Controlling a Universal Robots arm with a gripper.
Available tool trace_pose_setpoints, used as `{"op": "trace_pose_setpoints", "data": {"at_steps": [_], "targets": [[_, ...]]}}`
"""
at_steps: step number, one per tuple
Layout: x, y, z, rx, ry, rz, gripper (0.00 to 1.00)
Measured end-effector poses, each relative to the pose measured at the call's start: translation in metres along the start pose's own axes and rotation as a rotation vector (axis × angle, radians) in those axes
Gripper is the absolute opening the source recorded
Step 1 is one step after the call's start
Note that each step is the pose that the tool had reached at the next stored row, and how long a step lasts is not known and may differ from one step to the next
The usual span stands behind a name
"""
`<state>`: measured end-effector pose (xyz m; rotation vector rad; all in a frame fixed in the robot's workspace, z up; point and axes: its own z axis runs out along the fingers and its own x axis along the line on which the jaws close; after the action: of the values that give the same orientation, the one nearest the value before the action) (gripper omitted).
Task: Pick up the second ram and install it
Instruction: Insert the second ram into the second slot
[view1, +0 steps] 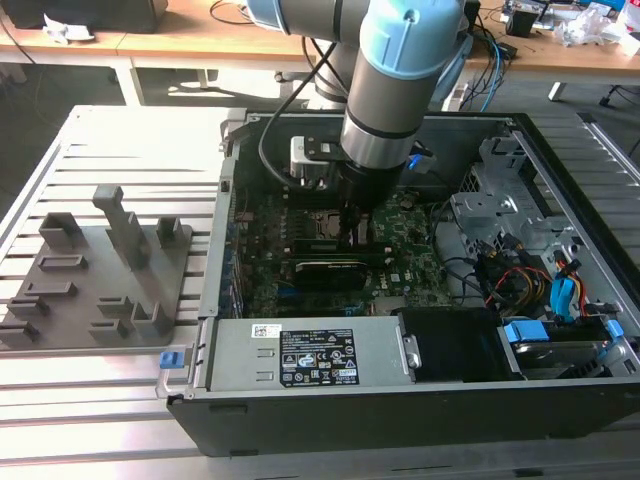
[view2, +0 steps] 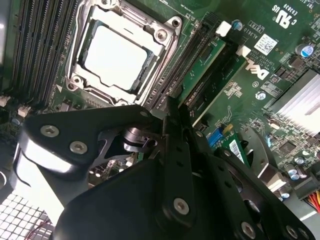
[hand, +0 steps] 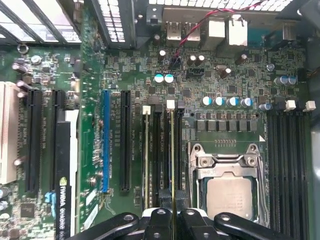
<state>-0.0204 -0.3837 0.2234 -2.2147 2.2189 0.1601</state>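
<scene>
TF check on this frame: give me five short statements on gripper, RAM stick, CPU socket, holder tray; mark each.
1. The black gripper is inside the open black computer case. True.
2. The gripper is closed on the thin green RAM stick, held edge-on over the black slots beside the silver CPU socket. True.
3. The RAM stick lies on the grey plastic holder tray. False: it is in the gripper above the green motherboard.
4. The holder tray sits inside the case. False: it is outside, toward the exterior view's left.
5. A cooler covers the CPU socket. False: the metal CPU lid is exposed.
</scene>
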Motion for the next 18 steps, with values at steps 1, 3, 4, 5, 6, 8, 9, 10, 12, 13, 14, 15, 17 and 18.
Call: {"op": "trace_pose_setpoints", "data": {"at_steps": [1, 3, 4, 5, 6, 8, 9, 10, 12, 13, 14, 15, 17, 18], "targets": [[-0.0005, -0.0001, 0.0003, 0.0000, 0.0003, 0.000, 0.13], [-0.0005, 0.0000, 0.0026, -0.0003, 0.0012, 0.000, 0.13], [-0.0004, 0.0000, 0.0044, -0.0003, 0.0021, 0.000, 0.13], [-0.0003, -0.0001, 0.0065, -0.0002, 0.0029, 0.000, 0.13], [-0.0002, -0.0001, 0.0066, -0.0001, 0.0027, 0.000, 0.13], [-0.0005, -0.0004, 0.0074, 0.0006, 0.0009, 0.000, 0.14], [-0.0003, -0.0002, 0.0069, 0.0001, 0.0022, 0.000, 0.21], [-0.0006, 0.0003, 0.0013, -0.0001, 0.0028, 0.000, 0.21], [-0.0036, 0.0018, -0.0193, 0.0001, 0.0030, 0.000, 0.21], [-0.0070, 0.0024, -0.0285, 0.0001, 0.0079, 0.001, 0.21], [-0.0124, 0.0029, -0.0359, 0.0001, 0.0168, 0.001, 0.19], [-0.0144, 0.0029, -0.0368, 0.0001, 0.0180, 0.001, 0.11], [-0.0144, 0.0029, -0.0369, 0.0001, 0.0182, 0.001, 0.11], [-0.0144, 0.0030, -0.0369, 0.0001, 0.0183, 0.001, 0.11]]}}
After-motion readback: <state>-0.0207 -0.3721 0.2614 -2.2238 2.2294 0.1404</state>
